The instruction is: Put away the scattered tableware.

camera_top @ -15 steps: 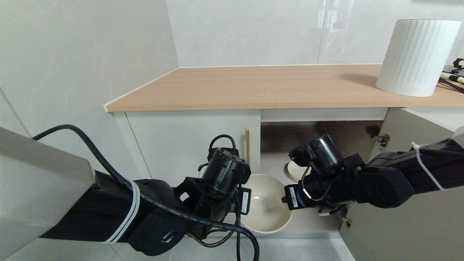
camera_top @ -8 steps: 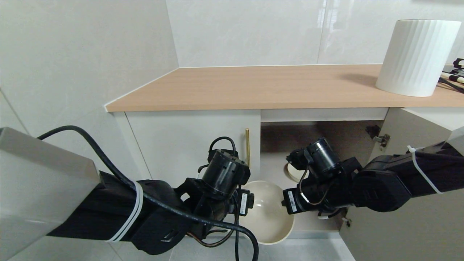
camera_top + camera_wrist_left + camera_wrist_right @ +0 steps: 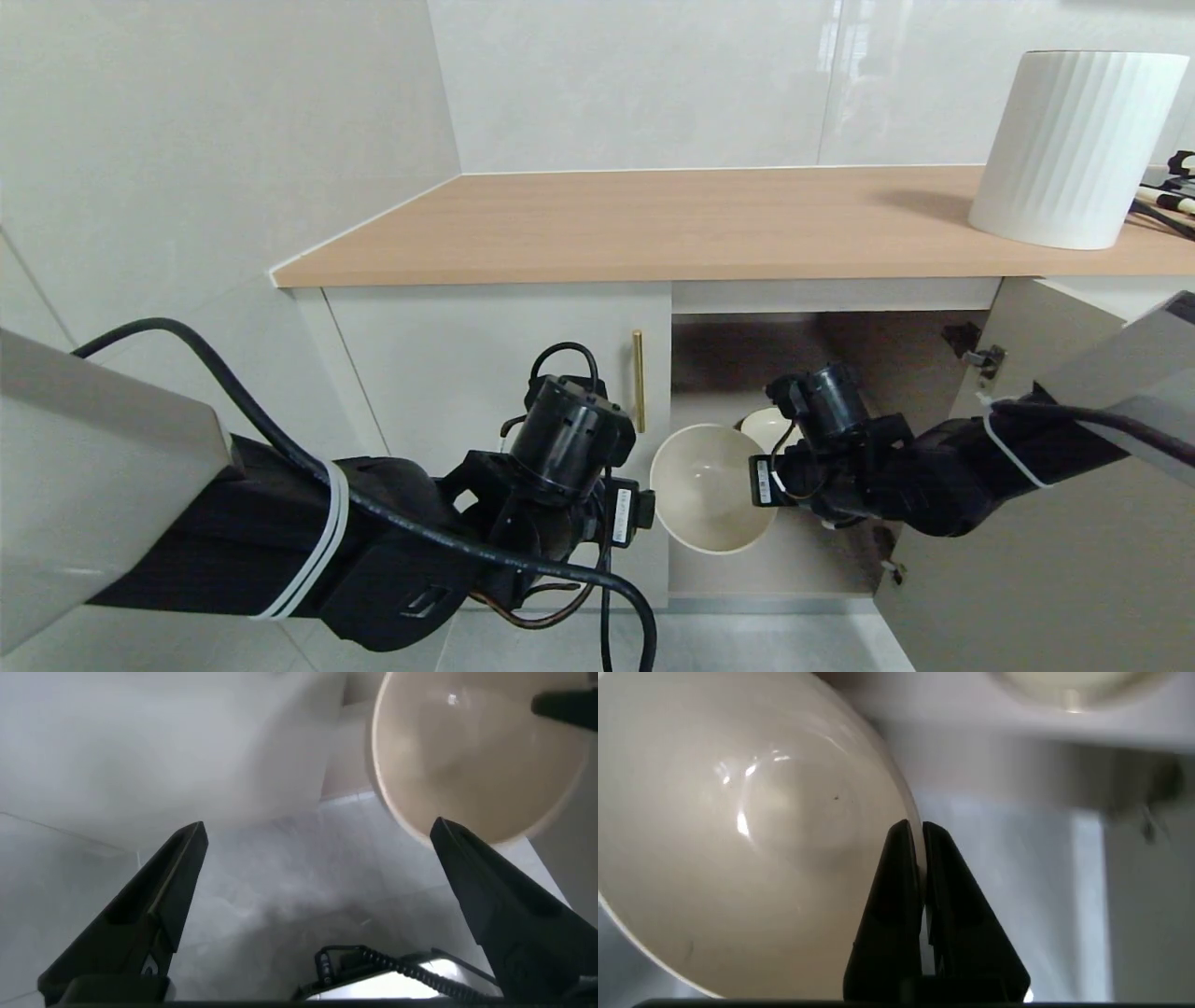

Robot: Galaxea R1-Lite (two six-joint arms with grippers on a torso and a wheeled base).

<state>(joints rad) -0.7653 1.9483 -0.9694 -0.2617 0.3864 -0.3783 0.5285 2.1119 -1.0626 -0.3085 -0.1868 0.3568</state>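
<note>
The right gripper (image 3: 922, 835) pinches the rim of a cream bowl (image 3: 711, 490). In the right wrist view its two black fingers (image 3: 898, 887) are pressed close with only the bowl's thin wall between them. In the head view the arm's own wrist covers the pinch point. The bowl hangs tilted in the air at the mouth of the open cupboard (image 3: 738, 350), above the cupboard's floor, with its hollow turned towards the head camera.

Just behind the bowl, inside the cupboard, sits a smaller pale dish (image 3: 767, 425). The bowl and the wrist hide most of it, so I cannot tell whether it is a plate or a second bowl, nor whether the two touch. In the right wrist view only a blurred slice of it shows, cut off at the edge.

The left gripper (image 3: 318, 829) holds nothing: its fingers (image 3: 159, 905) are spread wide over grey floor tiles (image 3: 280, 896). The bowl lies beyond one fingertip, apart from it. A dark tip overlaps the bowl's far rim there, but it is cut off by the frame.

The left cupboard door (image 3: 485, 355) is closed and has a brass handle (image 3: 638, 378); the right door (image 3: 1027, 560) stands swung open. On the wooden desk (image 3: 672, 224) above stands a white ribbed container (image 3: 1074, 149), and a few dark objects (image 3: 1172, 191) beside it are cut off and too small to identify.
</note>
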